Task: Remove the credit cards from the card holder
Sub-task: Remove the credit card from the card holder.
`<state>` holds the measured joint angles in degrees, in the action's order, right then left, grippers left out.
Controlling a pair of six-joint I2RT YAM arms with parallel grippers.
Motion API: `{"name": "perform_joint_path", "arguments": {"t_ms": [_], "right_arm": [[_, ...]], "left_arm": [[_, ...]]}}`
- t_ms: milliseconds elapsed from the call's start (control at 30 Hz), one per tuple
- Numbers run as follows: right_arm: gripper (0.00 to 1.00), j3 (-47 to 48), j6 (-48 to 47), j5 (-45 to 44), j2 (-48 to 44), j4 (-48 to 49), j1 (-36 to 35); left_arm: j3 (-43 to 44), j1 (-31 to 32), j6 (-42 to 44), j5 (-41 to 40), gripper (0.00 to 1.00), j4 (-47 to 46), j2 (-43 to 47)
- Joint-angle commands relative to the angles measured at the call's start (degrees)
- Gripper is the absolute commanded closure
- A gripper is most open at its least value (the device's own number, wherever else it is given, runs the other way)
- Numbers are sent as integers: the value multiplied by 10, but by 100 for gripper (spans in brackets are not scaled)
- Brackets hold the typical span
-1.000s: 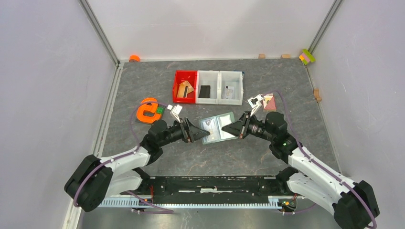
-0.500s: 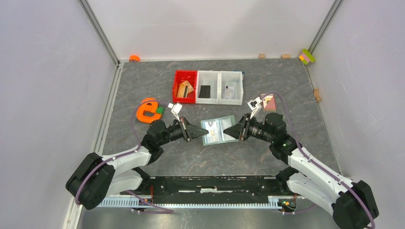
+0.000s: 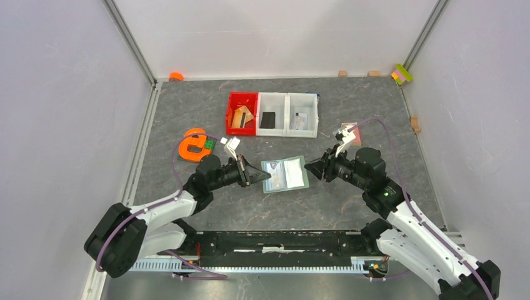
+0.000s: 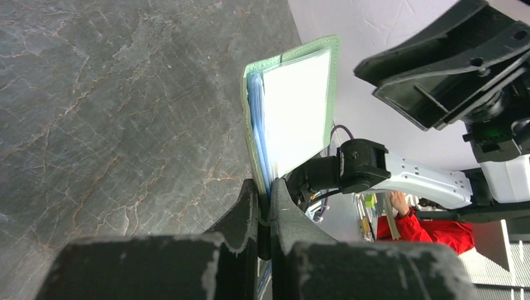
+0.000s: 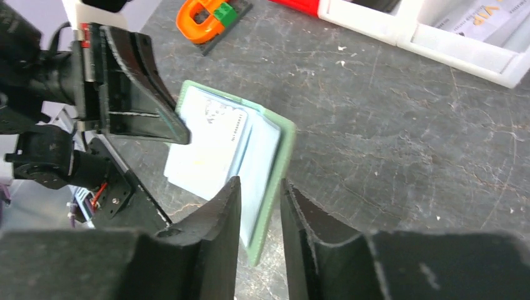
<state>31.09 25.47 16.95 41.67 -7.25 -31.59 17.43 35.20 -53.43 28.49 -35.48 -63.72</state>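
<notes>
Grey marbled tabletop [image 3: 375, 112]; plain pale walls [image 3: 62, 94] on three sides; metal corner posts [image 3: 130, 42].

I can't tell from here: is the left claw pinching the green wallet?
Yes, the left claw is clamped shut on an edge of the green wallet.

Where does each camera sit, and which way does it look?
Top: above and behind the robot, looking down at the table; both arms show.
Left wrist: on the left hand, facing along its shut fingers at the holder it clamps.
Right wrist: on the right hand, facing the holder past its open fingers.
All three share the holder.
</notes>
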Motion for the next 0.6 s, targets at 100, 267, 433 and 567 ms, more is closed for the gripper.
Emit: {"name": "perform_joint_path", "arguments": {"t_ms": [100,267,433,567], "right_arm": [[74,-22,21,86,9,92,-2],[75,-43,62,126,39,132,-2],[78,-63,90,154,66,147,-1],[77,-96,144,182,60,213,1]], "left_arm": [[33,27,18,-3,98,-24,-26],[27,40,-15,21,98,-97,-47],[23,41,-30,32,98,-124,-39],[18,41,-39,38,98,-132,-27]]}}
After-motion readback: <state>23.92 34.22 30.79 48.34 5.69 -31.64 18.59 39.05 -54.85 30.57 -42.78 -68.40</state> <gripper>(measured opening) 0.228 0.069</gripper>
